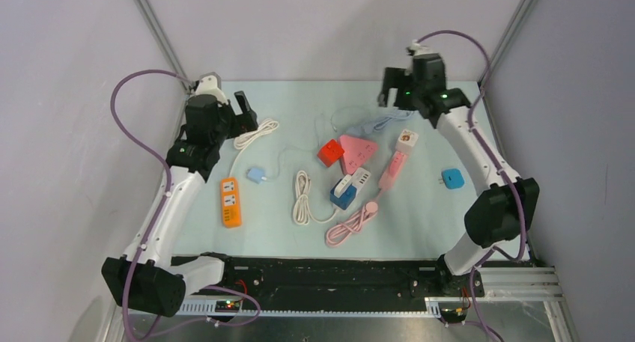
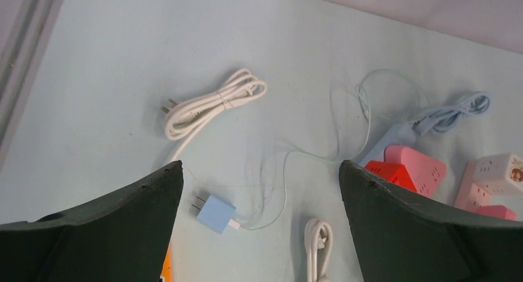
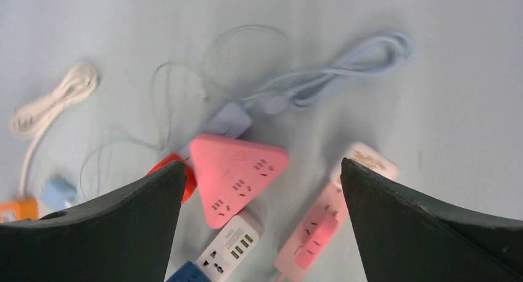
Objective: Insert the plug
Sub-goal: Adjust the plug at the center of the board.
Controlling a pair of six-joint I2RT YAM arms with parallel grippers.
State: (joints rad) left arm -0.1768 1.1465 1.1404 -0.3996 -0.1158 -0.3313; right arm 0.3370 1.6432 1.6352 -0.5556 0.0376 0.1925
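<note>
A light blue plug (image 1: pixel 257 175) with two prongs and a thin clear cable lies on the mat; in the left wrist view it (image 2: pixel 216 213) sits between and below my open fingers. An orange power strip (image 1: pixel 230 201) lies just near-left of it. My left gripper (image 1: pixel 243 110) (image 2: pixel 260 165) is open and empty, raised above the back left of the mat. My right gripper (image 1: pixel 389 87) (image 3: pixel 263 163) is open and empty, raised at the back right behind the pink triangular strip (image 3: pixel 237 174).
The middle holds a red cube socket (image 1: pixel 329 153), a white-and-blue strip (image 1: pixel 350 186), a long pink strip (image 1: pixel 393 168) and coiled white (image 1: pixel 302 198) and pink (image 1: pixel 352 224) cables. A white corded plug (image 1: pixel 254 135) lies back left. A blue cube (image 1: pixel 452 179) lies right.
</note>
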